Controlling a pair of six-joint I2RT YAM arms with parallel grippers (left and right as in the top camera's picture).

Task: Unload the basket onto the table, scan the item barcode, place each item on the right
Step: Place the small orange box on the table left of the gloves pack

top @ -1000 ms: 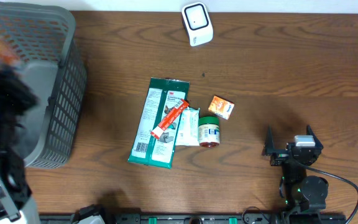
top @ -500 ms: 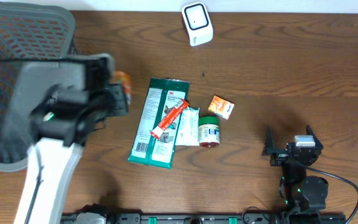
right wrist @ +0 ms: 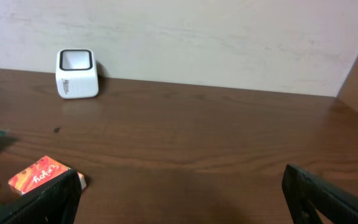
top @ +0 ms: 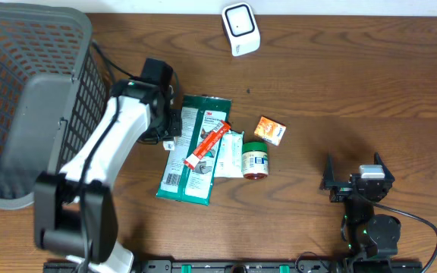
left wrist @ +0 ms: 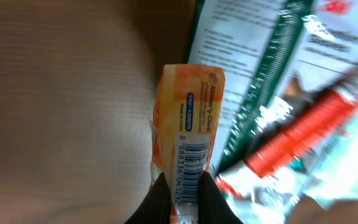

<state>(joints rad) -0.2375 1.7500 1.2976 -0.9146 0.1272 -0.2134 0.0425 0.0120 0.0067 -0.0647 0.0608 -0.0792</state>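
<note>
My left gripper (left wrist: 184, 199) is shut on the lower end of a small orange packet (left wrist: 188, 124). The packet's barcode faces the left wrist camera, just above the fingertips. In the overhead view the left gripper (top: 168, 139) hangs over the left edge of a green pack (top: 194, 148), and the arm hides most of the packet. The white scanner (top: 240, 29) stands at the table's far edge, also seen as the scanner (right wrist: 76, 73) in the right wrist view. My right gripper (top: 353, 182) rests open at the front right, nothing between its fingers (right wrist: 328, 196).
A grey mesh basket (top: 21, 91) fills the left side. On the green pack lies a red stick packet (top: 206, 144), and a white pouch (top: 230, 154) lies at the pack's right edge. A green-lidded jar (top: 255, 160) and an orange box (top: 269, 130) sit beside them.
The left arm has swung out of the basket and rightward across the table with the orange packet, reaching the green pack. The right arm has not moved.
</note>
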